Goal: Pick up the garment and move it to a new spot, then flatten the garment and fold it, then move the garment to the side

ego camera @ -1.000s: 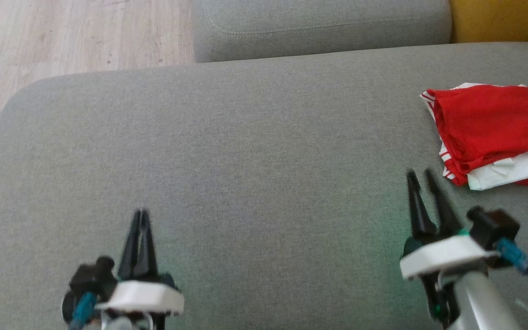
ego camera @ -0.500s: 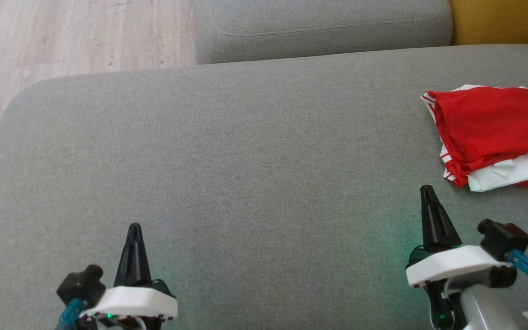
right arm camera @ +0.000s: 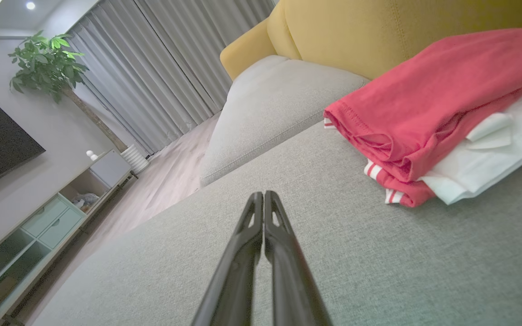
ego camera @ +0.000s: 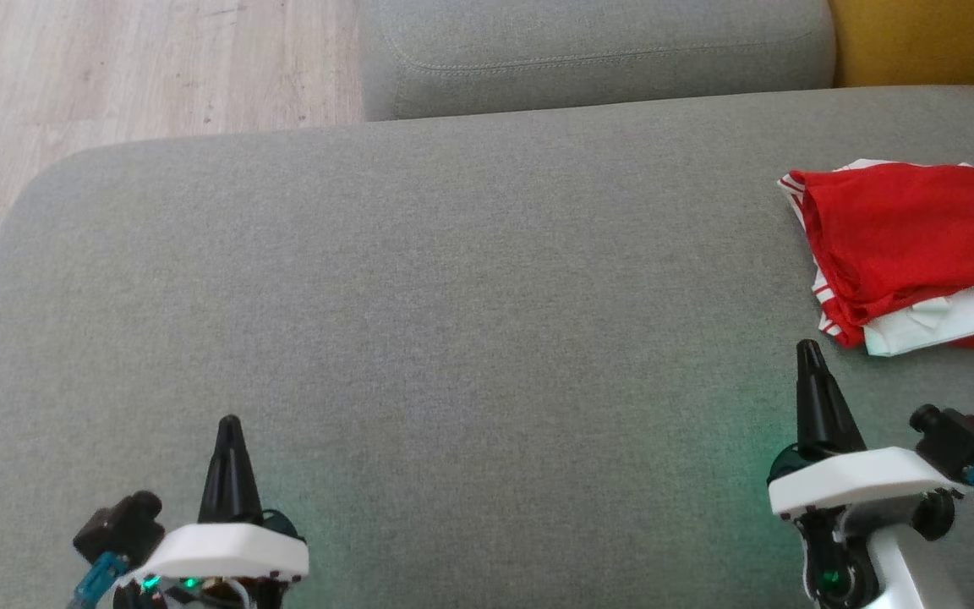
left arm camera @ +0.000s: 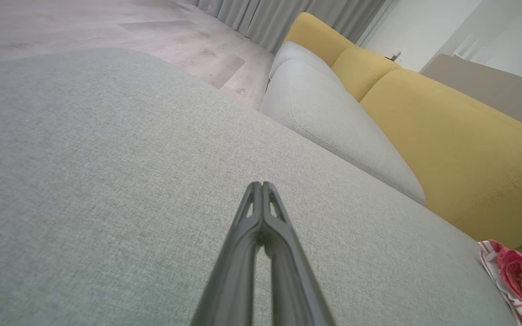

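The folded garment [ego camera: 910,237] lies on the cushion's [ego camera: 453,296] right side, just far-right of the closed, empty right gripper [ego camera: 807,348], the nearer one; the left gripper [ego camera: 229,423], likewise closed and empty, sits well apart.

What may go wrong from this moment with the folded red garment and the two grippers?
1. The right gripper, shut and empty, points close to the garment; a careless swing might catch its near corner and spoil the fold.
2. The white layer sticks out loosely under the red one, so a push could probably pull the layers apart.
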Tool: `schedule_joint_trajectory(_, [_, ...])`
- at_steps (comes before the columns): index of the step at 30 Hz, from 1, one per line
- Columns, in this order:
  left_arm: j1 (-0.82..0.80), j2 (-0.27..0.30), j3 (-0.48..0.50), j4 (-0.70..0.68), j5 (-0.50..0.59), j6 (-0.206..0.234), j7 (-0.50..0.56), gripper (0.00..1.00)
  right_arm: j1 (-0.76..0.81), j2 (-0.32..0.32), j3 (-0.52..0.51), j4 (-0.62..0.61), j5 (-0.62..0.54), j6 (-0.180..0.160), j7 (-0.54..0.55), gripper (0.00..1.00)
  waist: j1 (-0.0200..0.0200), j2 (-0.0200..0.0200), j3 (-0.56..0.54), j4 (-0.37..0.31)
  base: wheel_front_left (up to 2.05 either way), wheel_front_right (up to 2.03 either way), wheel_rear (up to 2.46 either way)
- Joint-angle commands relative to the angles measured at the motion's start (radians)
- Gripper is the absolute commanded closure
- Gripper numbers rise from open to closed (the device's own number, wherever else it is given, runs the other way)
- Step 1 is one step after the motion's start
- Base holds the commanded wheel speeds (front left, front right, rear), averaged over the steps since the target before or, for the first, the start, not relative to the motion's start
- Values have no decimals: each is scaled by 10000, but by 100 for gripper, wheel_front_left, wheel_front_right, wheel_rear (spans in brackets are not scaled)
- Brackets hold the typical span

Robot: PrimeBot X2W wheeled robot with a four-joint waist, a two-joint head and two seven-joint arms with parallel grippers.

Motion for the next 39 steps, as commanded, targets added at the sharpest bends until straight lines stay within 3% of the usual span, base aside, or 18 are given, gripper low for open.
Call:
schedule_joint_trajectory(1, [-435, 10, 238, -377, -272, -81, 94, 100, -394, -123, -19, -399, 332, 0, 95, 100, 0, 0, -5, 4, 0, 0, 0])
schedule_joint_trajectory(39, [-554, 21, 1088, -601, -3962, -520, 1186, 100, -286, -184, -554, -727, 4439, -3, 1100, 100, -1, 0, -136, 93, 0, 0, 0])
